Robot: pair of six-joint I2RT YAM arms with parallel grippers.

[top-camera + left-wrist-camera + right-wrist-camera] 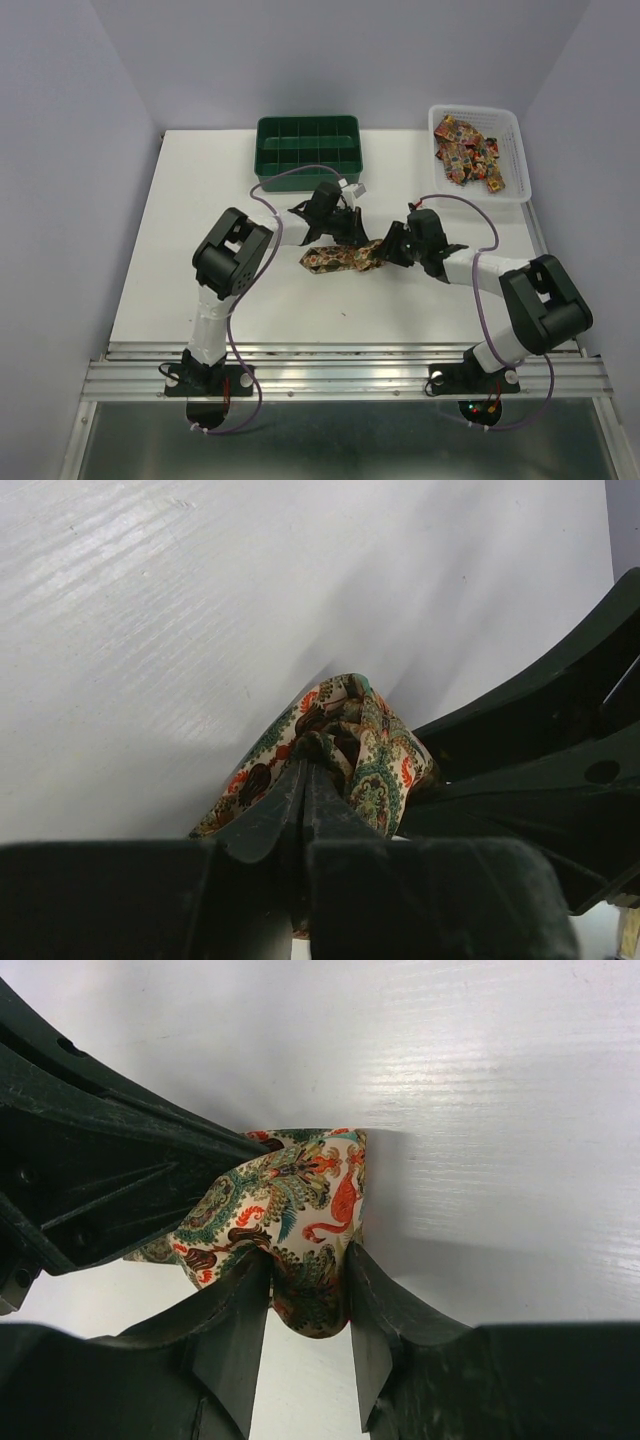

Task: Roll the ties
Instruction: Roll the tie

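Crowded centre, room to the left
The left gripper [350,238] and right gripper [383,252] crowded the tie [335,260]; the green tray [262,150] stood just behind; bare table [200,250] lay leftward.

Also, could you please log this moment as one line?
left gripper: shut on tie | right gripper: part open around same tie | tie: bunched between both grippers

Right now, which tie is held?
The tie mid-table, pinched by the left fingers, the right fingers part open around it; the other ties lie heaped in the white basket.

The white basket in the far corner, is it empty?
No, the white basket holds a heap of patterned ties.
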